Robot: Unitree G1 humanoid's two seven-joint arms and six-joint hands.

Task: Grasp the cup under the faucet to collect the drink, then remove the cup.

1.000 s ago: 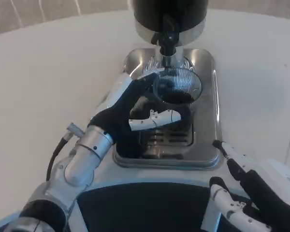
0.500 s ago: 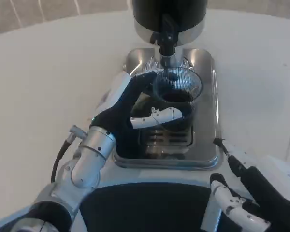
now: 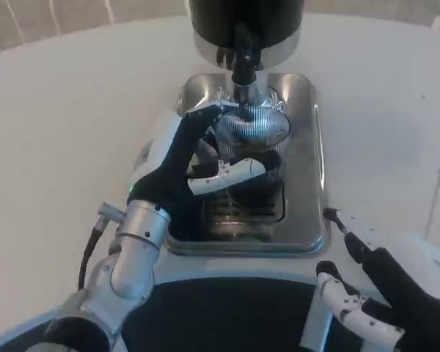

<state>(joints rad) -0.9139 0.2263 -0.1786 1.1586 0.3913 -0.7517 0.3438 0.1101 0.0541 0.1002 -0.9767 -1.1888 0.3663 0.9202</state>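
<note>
Head view. Left hand wrapped around the ribbed clear cup at centre frame, dark fingers up the cup's left side, a white-tipped finger across its front: a holding grip. Cup standing on the steel drip tray, directly below the black faucet of the dispenser at top centre. Dark inside the cup, whether drink or shadow hard to say; no stream visible.

Compared with half a second and a second ago: tighter clasp, same cup position relative to faucet and tray. Whole picture slid a little left and up, tray and dispenser together, so a camera shift, not a move of the things. Forearm more upright, wrist closer under the cup.

Meaning for the task: grasp seemingly secured, collecting stage likely in hand, removal not yet begun.

Right hand in the lower right corner, fingers apart, holding nothing, resting near the tray's front right corner but apart from it.
</note>
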